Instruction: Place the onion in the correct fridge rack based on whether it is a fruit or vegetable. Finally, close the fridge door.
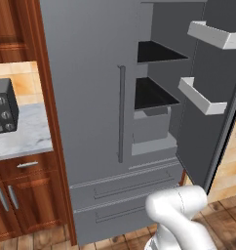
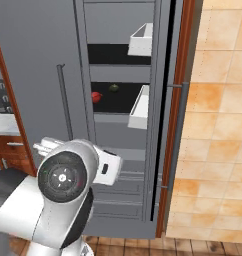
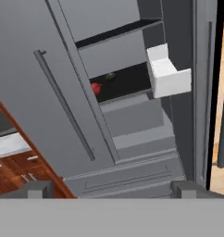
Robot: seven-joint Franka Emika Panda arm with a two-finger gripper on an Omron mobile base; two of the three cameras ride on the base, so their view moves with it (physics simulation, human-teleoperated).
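Note:
The onion [image 2: 96, 97] is a small red ball lying at the left end of the fridge rack [image 2: 120, 103], the lower black shelf. The hand view has the onion [image 3: 96, 88] on the same fridge rack [image 3: 127, 82], far ahead of my gripper [image 3: 112, 190]. The gripper is open, with nothing between its two widely spread fingertips [image 3: 40, 189]. It is held well back from the fridge, in front of the lower drawers. The right fridge door [image 1: 207, 127] stands wide open. The left base view shows the fridge rack [image 1: 156, 95] from the other side.
A small dark green item [image 2: 113, 88] sits behind the onion on the same shelf. Light-grey door bins [image 1: 203, 97] jut from the open door. The left fridge door and its handle [image 1: 121, 112] are closed. A counter with a microwave [image 1: 3, 105] lies to the left.

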